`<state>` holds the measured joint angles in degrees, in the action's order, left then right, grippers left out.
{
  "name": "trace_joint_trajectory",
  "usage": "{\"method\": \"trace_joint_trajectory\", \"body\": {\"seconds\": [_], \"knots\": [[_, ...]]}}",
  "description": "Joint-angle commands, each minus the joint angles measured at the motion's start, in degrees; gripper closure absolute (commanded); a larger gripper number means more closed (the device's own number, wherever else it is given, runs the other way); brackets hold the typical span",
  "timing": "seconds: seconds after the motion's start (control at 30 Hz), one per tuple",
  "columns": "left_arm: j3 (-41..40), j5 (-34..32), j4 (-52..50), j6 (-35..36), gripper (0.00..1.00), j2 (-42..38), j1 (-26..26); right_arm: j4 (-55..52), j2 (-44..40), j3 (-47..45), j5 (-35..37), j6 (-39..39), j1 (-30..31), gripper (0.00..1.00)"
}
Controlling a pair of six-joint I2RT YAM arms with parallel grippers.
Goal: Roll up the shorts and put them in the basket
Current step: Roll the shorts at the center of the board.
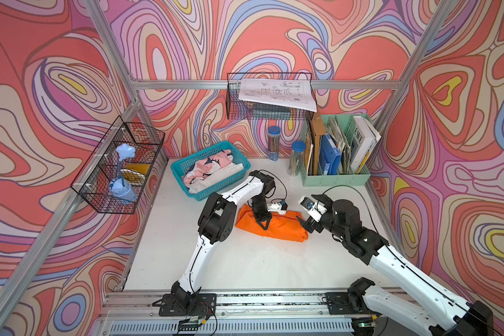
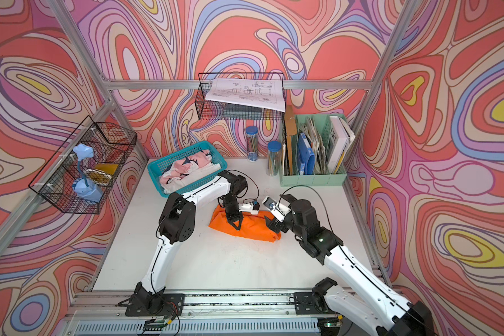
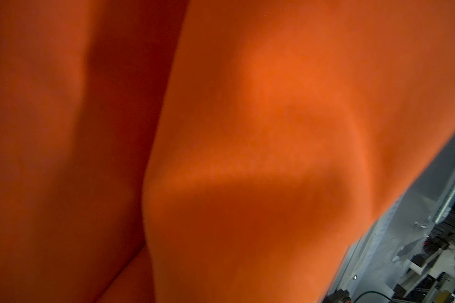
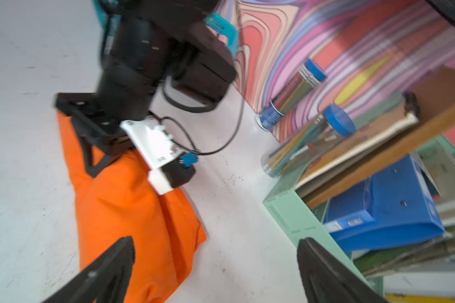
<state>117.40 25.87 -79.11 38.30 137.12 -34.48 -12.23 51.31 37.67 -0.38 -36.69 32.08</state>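
While the left jaws pinch them, the shorts, plain bright orange woven cloth, lie as a thick oblong bundle on the white, scuffed tabletop.

Left jaws: black, triangular-braced, drawn almost together. Their tips are sunk into the top of the bundle, clenched on a fold of the shorts.

Right jaws: spread wide, grasping nothing, just off the bundle's far end from the left jaws.

Both top views give the whole outline of the shorts: long, rounded edges, puffed middle, one end squared off at the right jaws.

Left wrist view: almost nothing but the shorts at close range. The surface is matte with soft rounded folds and one deep shaded crease. The jaws do not show in this frame.

Right wrist view (blurred): the only side-on look at the left jaws, with cloth bulging on either side of their tips. The end of the shorts sits beside one right jaw and partly in the gap between the two. The other right jaw is on the side of the mint-green slotted file organiser.

Beyond the left jaws, well apart: a teal plastic lattice basket with crumpled cloth in it.

Beyond the right jaws: a clear cylindrical jar with a blue lid, holding pencils.
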Motion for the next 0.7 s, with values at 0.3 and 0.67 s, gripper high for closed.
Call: {"method": "trace_joint_trajectory", "body": {"seconds": [0.3,0.67], "knots": [[4.4,1.8,-8.5,-1.4,1.0,8.8,1.6,1.6,2.4,-7.8,-0.4,-13.9,9.5,0.02],[3.1,1.0,-7.9,-1.0,1.0,10.0,2.2,4.4,16.4,-7.3,1.0,-12.5,12.3,0.02]]}}
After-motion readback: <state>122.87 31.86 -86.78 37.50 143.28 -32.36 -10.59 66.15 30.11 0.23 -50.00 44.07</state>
